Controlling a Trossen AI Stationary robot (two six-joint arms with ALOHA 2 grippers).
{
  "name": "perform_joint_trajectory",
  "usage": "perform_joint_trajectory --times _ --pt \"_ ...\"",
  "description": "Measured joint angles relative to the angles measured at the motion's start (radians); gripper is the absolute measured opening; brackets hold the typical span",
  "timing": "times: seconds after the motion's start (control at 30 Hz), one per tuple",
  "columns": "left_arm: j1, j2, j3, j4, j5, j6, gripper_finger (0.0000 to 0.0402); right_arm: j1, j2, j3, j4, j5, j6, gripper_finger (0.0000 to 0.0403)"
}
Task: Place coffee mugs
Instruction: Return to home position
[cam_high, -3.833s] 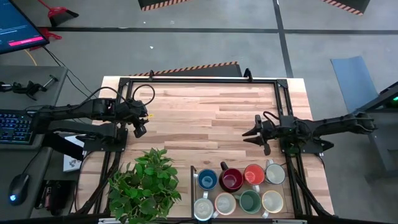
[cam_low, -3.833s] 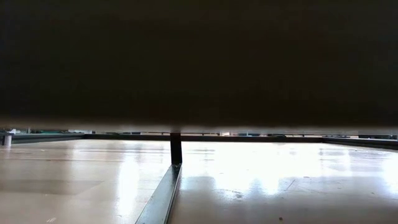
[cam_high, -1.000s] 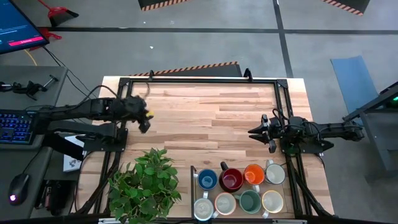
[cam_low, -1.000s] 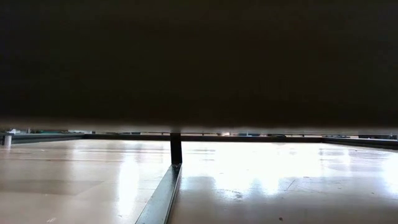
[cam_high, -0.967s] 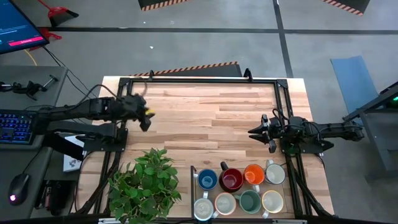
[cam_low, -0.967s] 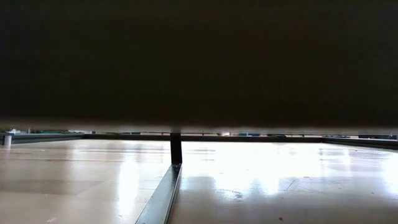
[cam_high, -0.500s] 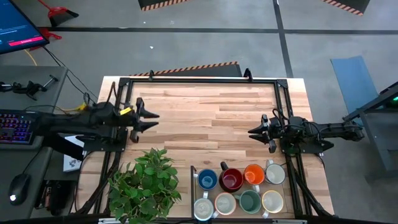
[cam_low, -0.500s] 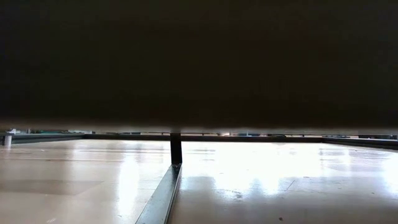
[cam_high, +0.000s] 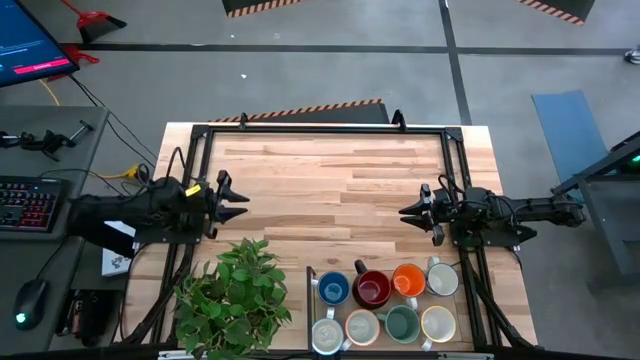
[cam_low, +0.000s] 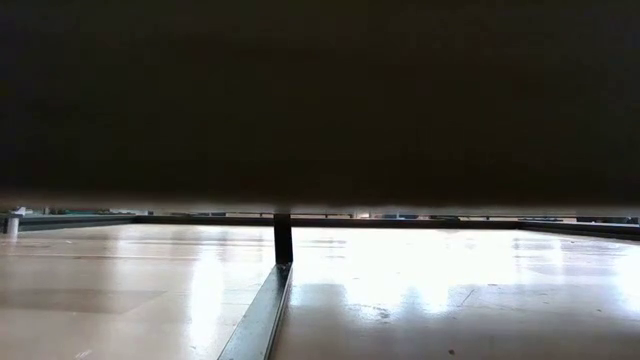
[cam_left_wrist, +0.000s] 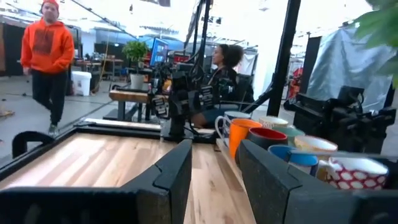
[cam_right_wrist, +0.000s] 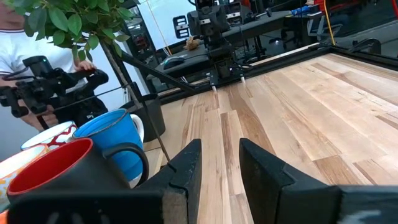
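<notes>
Several coffee mugs stand upright on their bases in a tray (cam_high: 310, 300) at the table's near right: blue (cam_high: 333, 290), dark red (cam_high: 372, 288), orange (cam_high: 407, 280), green (cam_high: 402, 322) and white or cream ones (cam_high: 438, 323). My left gripper (cam_high: 232, 197) is open at the table's left edge, pointing level toward the right, far from the mugs. My right gripper (cam_high: 408, 212) is open at the right edge, just beyond the tray, with nothing between its fingers. The left wrist view shows the orange mug (cam_left_wrist: 245, 134); the right wrist view shows the blue mug (cam_right_wrist: 112, 146).
A leafy potted plant (cam_high: 235, 300) stands at the near left, beside the tray. A black metal frame (cam_high: 320, 128) runs round the wooden table. People show in the room beyond (cam_left_wrist: 46, 56). The low view is mostly dark and shows no gripper.
My left gripper has risen, tipping from pointing down to pointing level across the table. The mugs stand as before.
</notes>
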Motion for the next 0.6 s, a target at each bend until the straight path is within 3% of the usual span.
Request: perform_joint_trajectory --times 0.23,0.6 --pt "0.0 -0.084 -0.065 -0.052 -0.008 0.022 0.0125 0.0 0.0 0.0 0.0 0.0 0.0 0.0089" --pt "0.0 -0.086 -0.064 -0.145 -0.035 0.034 0.0125 0.0 0.0 0.0 0.0 0.0 0.0 0.0089"
